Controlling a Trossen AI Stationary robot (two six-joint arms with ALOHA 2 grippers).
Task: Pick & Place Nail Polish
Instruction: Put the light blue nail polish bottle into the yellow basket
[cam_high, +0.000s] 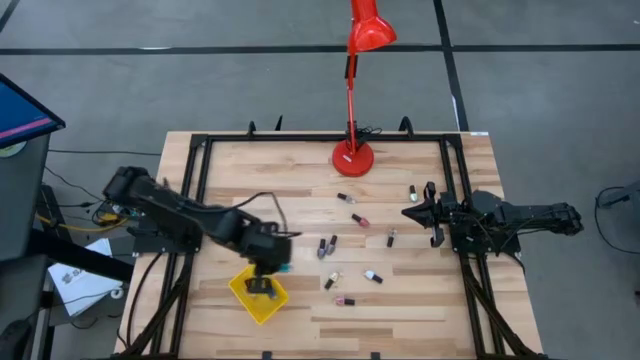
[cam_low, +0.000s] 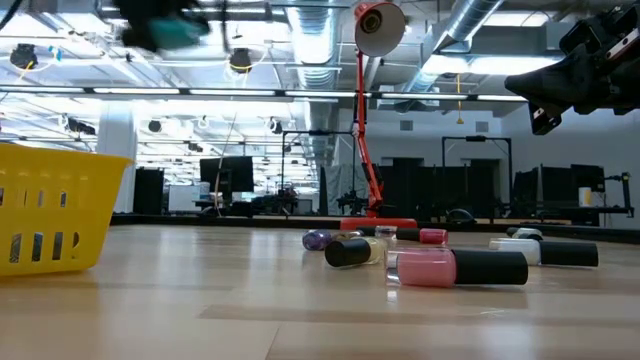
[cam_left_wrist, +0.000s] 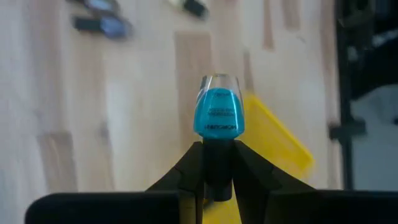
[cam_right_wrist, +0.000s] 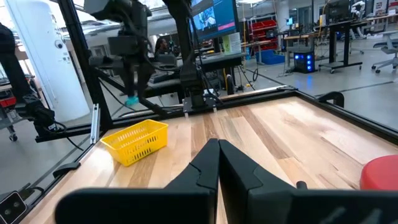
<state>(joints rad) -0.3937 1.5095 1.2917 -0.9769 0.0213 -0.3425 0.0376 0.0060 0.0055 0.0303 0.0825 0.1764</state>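
The left gripper (cam_left_wrist: 214, 180) grips a teal bottle (cam_left_wrist: 218, 111) by its cap, hovering above the yellow basket (cam_high: 262, 296). Best to centre it over the basket, lower it inside the rim, then release. The right gripper (cam_right_wrist: 217, 163), fingers together and empty, waits near the table's right edge.

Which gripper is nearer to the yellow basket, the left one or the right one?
Left. The left gripper hangs right over the yellow basket, shut on a teal nail polish bottle. The right gripper waits far across the table, near its right edge, shut and empty.
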